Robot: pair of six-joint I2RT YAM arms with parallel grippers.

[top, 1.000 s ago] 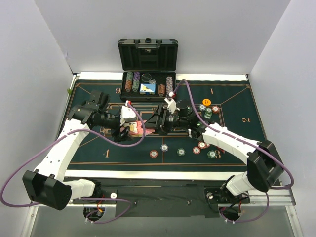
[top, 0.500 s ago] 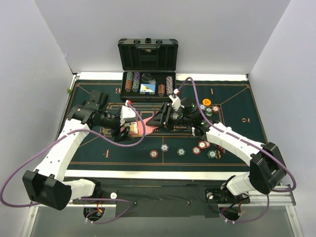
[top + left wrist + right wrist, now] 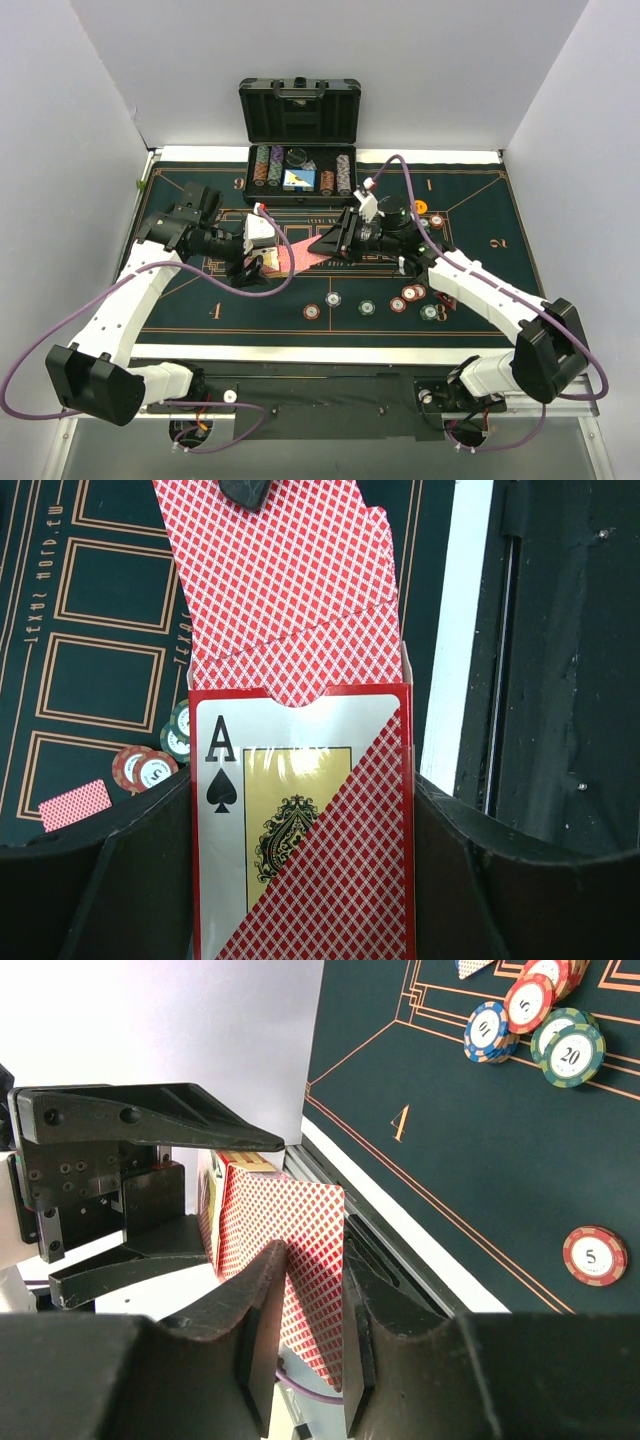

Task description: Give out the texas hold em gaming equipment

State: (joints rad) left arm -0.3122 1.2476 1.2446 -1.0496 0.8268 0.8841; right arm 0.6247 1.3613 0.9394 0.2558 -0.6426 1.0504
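Roughly part-done, I'd judge: several poker chips & one card lie out on the green-felt worktop, most cards not yet dealt. Left pincer is clamped on the card box; right pincer is pinching red-backed cards at the box mouth, above felt ctr. Black case stands open at the far edge, w/ white walls round
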